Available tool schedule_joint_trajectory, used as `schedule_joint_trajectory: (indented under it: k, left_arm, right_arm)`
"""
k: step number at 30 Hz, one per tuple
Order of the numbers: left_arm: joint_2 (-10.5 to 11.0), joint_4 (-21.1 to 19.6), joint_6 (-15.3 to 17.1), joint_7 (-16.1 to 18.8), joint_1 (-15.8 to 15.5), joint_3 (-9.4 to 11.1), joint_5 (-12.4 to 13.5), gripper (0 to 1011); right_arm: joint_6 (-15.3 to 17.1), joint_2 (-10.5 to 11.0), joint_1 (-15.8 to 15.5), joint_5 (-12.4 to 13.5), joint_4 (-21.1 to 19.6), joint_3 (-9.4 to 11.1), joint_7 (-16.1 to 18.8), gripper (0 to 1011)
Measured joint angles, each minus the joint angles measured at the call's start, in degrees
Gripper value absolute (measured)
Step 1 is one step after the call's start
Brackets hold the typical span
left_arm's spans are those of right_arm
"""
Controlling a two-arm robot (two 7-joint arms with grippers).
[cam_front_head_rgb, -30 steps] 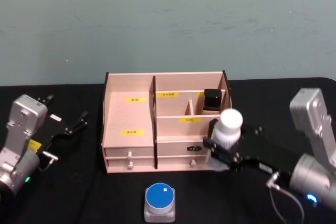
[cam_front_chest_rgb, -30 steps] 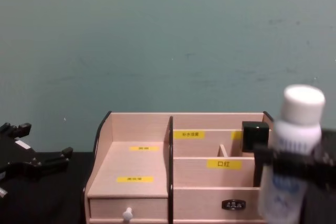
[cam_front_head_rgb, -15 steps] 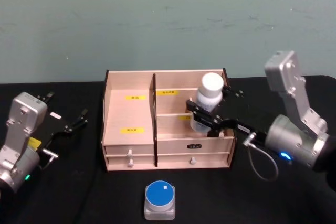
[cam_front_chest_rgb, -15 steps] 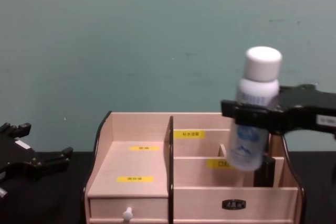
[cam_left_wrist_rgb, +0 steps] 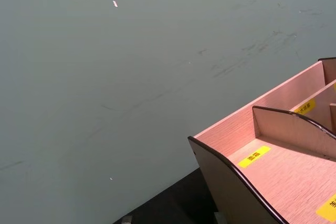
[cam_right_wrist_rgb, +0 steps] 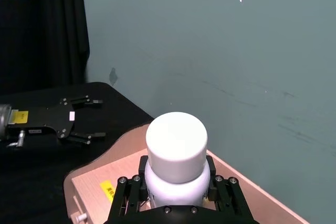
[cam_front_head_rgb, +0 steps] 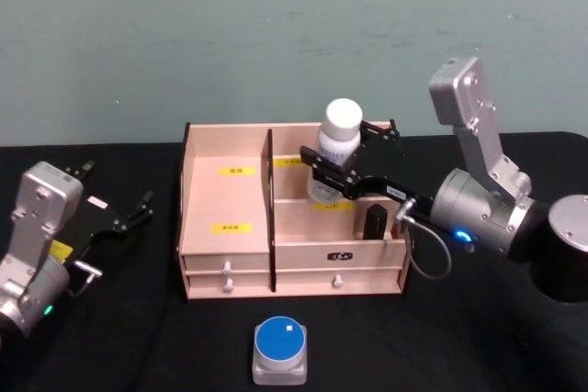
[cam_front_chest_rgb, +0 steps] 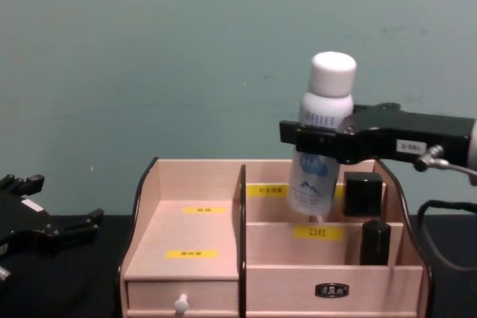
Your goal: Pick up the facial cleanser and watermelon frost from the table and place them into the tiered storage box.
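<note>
We see the left gripper [cam_front_head_rgb: 124,219] parked at the tabletop's [cam_front_head_rgb: 441,337] left side, fingers apart. Above the box's [cam_front_head_rgb: 225,199] right rear compartments hangs the bottle [cam_front_head_rgb: 338,140] — slightly tilted, clamped by the right gripper's [cam_front_head_rgb: 333,181] fingers.

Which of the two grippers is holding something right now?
The right gripper, shut on the white-capped bottle above the tiered storage box; the left gripper is open and empty.

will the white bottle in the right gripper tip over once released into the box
Possibly: the white bottle is tall, narrow and tilted, so it may topple or roll if dropped. It looks rigid, undented in the right gripper. The tiered storage box dividers should likely steady it.
</note>
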Motion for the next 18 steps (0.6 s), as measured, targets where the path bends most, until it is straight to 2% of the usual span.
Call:
schedule_joint_trajectory:
  k: [9, 18]
  left_arm:
    - [0.0, 0.0, 0.0, 0.0, 0.0, 0.0, 0.0, 1010]
    - [0.0, 0.0, 0.0, 0.0, 0.0, 0.0, 0.0, 1010]
  right_arm:
    - [-1.28, -1.77, 3.14, -0.59, 4.6, -1.34, 0.81, 603]
    - [-2.51, -3.01, 4.89, -1.41, 8.0, -2.17, 1.28, 603]
